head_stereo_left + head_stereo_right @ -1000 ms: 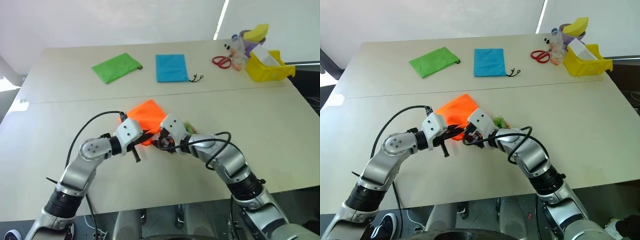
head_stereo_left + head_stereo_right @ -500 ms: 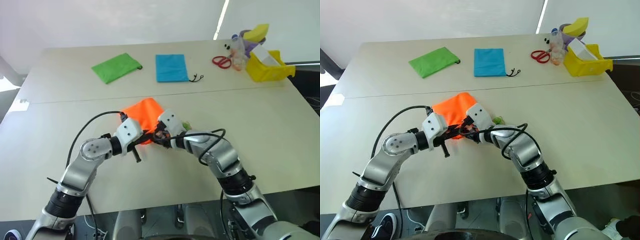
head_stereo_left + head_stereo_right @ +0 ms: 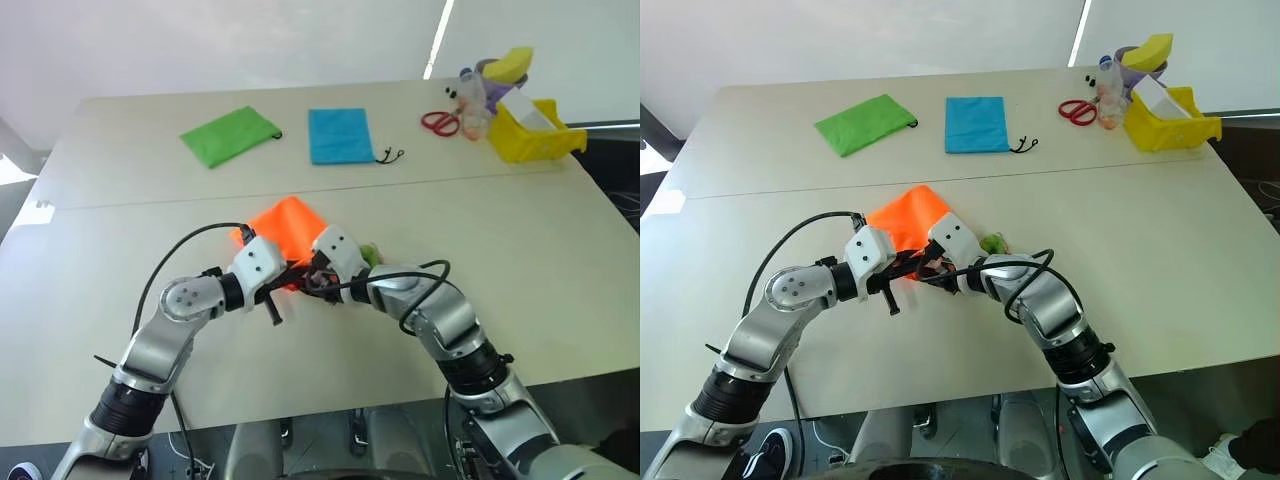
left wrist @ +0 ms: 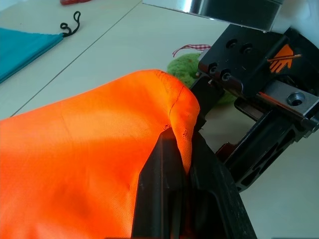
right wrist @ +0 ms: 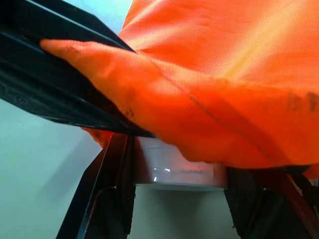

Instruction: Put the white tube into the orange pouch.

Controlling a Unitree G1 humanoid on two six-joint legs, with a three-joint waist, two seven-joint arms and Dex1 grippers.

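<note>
the white tube (image 5: 177, 169) is sitting between the right claw's (image 5: 174, 209) two black fingers, gripped there, its end right at the mouth of the orange pouch (image 3: 908, 215), whose fabric is draping over it. the left claw (image 4: 174, 164) is pinching the pouch's edge with its fingers shut tight on the cloth, lifting that corner off the table (image 3: 1160, 230). both claws are meeting near the middle of the table, toward its near edge. a small green thing (image 3: 992, 242) is lying just beside the right claw. a green pouch (image 3: 864, 122) and a blue pouch (image 3: 975, 124) are lying flat near the far edge, and red scissors (image 3: 1079, 110) and a yellow bin (image 3: 1168, 118) are sitting at the far right corner.
</note>
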